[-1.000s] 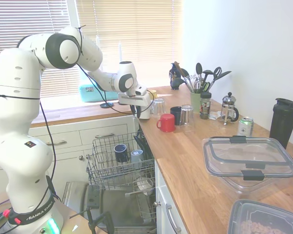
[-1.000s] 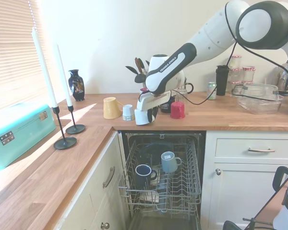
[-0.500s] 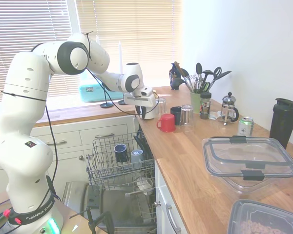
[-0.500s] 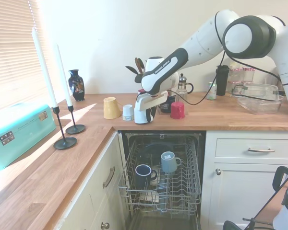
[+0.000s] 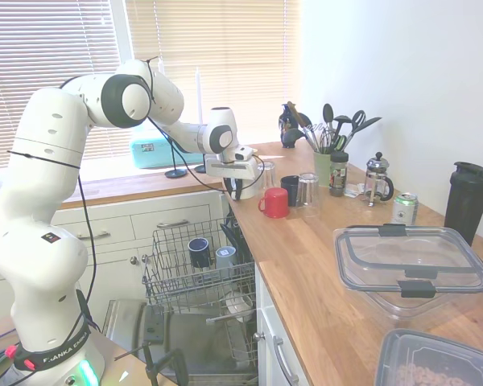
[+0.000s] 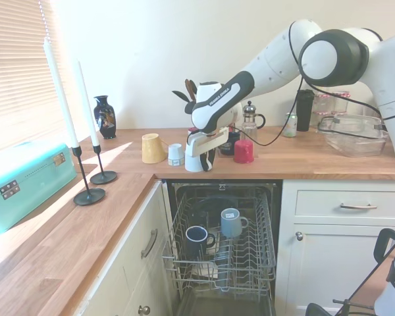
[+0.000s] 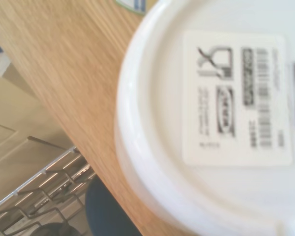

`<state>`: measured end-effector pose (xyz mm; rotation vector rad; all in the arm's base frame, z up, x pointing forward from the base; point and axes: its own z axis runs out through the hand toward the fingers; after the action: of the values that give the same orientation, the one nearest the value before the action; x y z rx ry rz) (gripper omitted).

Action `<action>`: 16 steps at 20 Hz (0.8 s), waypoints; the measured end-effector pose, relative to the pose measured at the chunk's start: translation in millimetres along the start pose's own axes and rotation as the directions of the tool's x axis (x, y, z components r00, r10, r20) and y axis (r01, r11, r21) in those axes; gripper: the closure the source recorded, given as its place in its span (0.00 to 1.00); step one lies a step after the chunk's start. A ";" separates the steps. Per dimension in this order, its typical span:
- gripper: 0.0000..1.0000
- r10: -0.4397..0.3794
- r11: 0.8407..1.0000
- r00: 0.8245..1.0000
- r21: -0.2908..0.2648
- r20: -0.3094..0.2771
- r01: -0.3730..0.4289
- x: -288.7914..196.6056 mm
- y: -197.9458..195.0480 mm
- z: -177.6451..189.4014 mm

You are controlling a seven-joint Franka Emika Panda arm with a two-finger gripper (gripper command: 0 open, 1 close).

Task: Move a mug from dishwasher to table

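Fingers (image 6: 196, 158) have lowered the mug (image 6: 193, 161) onto the table (image 6: 296, 161).

A red mug (image 5: 274, 203) stands beside a dark mug (image 5: 290, 190) and a clear glass (image 5: 308, 189); two candlesticks (image 6: 95, 178) stand beside a teal case (image 6: 23, 184).

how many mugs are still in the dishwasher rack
2: a dark navy mug at the rack's window-side front, and a pale blue-grey mug beside it. Others could be hidden lower in the dishwasher.
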<state>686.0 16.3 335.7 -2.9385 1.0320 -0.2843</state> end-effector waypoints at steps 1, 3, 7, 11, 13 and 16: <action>0.00 -0.001 1.000 1.000 0.000 -0.001 0.001 -0.3 -0.4 -0.1; 0.00 -0.002 1.000 1.000 0.003 -0.004 0.002 -0.4 -1.4 -0.9; 0.00 -0.012 1.000 1.000 0.016 -0.020 0.013 -7.6 -3.8 -9.1; 0.00 -0.021 0.999 0.998 0.033 -0.066 0.024 -37.2 -0.4 -38.0; 0.00 -0.012 0.999 0.995 0.039 -0.096 0.016 -55.5 9.3 -50.8; 0.00 -0.001 0.999 0.992 0.043 -0.124 0.006 -84.6 30.8 -63.1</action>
<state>591.1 47.8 381.4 -2.9167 1.0198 -0.4891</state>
